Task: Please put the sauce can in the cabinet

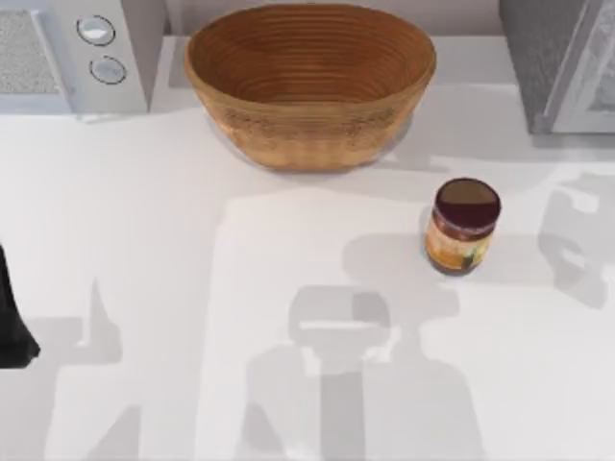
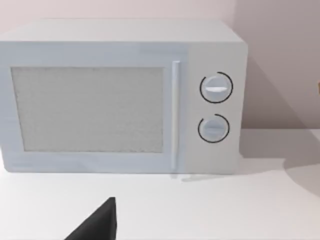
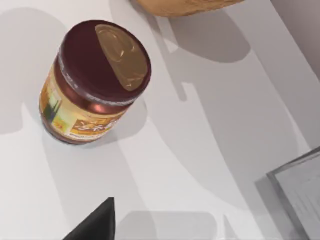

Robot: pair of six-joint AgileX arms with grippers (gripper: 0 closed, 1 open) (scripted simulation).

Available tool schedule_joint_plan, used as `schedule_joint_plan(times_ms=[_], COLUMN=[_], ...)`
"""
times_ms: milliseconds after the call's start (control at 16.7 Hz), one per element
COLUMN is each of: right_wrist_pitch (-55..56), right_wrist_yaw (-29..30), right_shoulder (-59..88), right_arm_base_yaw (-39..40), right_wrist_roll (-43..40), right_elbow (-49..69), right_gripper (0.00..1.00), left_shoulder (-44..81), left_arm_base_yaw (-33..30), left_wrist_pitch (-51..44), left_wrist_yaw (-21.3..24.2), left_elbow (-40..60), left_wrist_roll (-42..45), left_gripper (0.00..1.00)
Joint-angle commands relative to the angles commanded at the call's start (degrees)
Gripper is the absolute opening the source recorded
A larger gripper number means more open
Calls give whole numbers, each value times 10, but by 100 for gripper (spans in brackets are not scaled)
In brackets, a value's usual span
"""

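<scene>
Top view: the small maroon-lidded, orange-labelled sauce can (image 1: 463, 227) stands upright near the white surface's (image 1: 192, 288) right edge, well short of the grey speckled cabinet (image 1: 557, 62) in the far right corner. Either claw's opening, cannot tell. An off-centre grab could topple it.

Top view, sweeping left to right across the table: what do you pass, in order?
Left arm at the left edge → light grey appliance with two knobs → wicker basket → sauce can, upright on the table → cabinet at the far right.
</scene>
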Motion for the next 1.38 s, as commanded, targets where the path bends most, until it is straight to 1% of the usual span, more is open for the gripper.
schedule_joint_plan(times_ms=[240, 420, 600, 720, 960, 1200, 1380], right_wrist_pitch=[-110, -197, -278, -325, -398, -443, -461], right_wrist_yaw=[-136, -229, -308, -349, -401, -421, -428], right_shoulder=[224, 379, 509, 579, 676, 728, 748], right_arm_base_yaw=[-21, -30, -30, -23, 3, 35, 50], right_wrist_roll=[-171, -282, -372, -423, -502, -562, -591], right_elbow=[140, 226, 290, 323, 368, 397, 412], right_gripper=[100, 100, 100, 100, 100, 100, 100], left_shoulder=[0, 0, 0, 0, 0, 0, 0], left_arm_base_yaw=[0, 0, 0, 0, 0, 0, 0], left_wrist_pitch=[0, 0, 0, 0, 0, 0, 0], left_wrist_yaw=[0, 0, 0, 0, 0, 0, 0], left_elbow=[0, 0, 0, 0, 0, 0, 0], left_wrist_roll=[0, 0, 0, 0, 0, 0, 0], left_gripper=[100, 100, 100, 100, 100, 100, 100])
